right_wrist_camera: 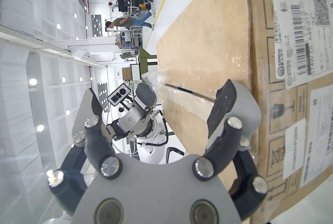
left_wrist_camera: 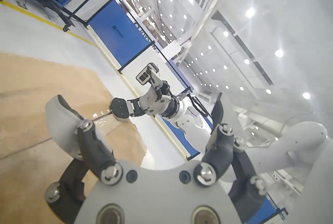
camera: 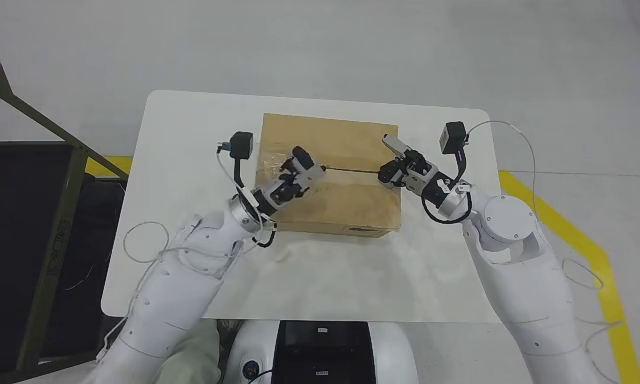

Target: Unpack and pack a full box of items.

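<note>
- Nearby, off the left side of the white table (camera: 190, 124), stands a dark rack (camera: 30, 244); a yellow floor line (camera: 560, 219) runs off its right.
- Glossy clear tape (right_wrist_camera: 187, 71) lies over the seam (camera: 350, 170) between the shut top flaps.
- At the seam's left end sits the left gripper (camera: 298, 170), jaws spread wide and gripping nothing.
- At the seam's right end sits the right gripper (camera: 393, 164), jaws likewise spread, with one finger (right_wrist_camera: 223, 105) at the box's top edge.
- Mid-table stands the cardboard box (camera: 330, 139), brown and closed, with white printed labels (right_wrist_camera: 299, 35) on the side face by the right gripper.
</note>
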Controlling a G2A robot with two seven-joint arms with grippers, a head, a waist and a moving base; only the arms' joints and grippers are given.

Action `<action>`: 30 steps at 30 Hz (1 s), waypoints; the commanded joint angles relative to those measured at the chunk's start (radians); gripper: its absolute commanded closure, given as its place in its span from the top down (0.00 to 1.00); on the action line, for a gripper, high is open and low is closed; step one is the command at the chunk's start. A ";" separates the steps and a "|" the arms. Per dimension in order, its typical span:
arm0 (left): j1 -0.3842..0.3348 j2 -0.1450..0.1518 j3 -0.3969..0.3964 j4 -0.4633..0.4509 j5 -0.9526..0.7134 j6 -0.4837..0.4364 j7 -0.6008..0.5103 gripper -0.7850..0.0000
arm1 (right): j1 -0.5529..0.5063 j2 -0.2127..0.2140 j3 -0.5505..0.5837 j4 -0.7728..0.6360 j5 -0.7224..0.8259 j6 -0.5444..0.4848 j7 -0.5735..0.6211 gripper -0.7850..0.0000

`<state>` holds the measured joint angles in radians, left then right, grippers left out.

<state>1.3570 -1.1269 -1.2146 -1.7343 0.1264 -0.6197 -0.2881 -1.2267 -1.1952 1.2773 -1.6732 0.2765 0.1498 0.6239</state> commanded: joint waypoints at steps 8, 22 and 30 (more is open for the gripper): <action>0.007 0.010 -0.108 -0.002 -0.065 0.002 0.006 1.00 | 0.000 0.000 0.000 0.000 0.000 0.000 0.000 1.00; 0.087 0.036 -0.331 -0.001 -0.271 0.050 -0.070 1.00 | 0.000 0.000 0.000 0.000 0.000 0.000 0.000 1.00; 0.085 0.046 -0.430 0.082 -0.335 0.095 -0.110 1.00 | 0.000 0.000 0.000 0.000 0.000 0.000 0.000 1.00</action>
<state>1.4496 -1.0820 -1.6369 -1.6708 -0.2062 -0.5276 -0.3930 -1.2267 -1.1952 1.2773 -1.6732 0.2765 0.1498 0.6239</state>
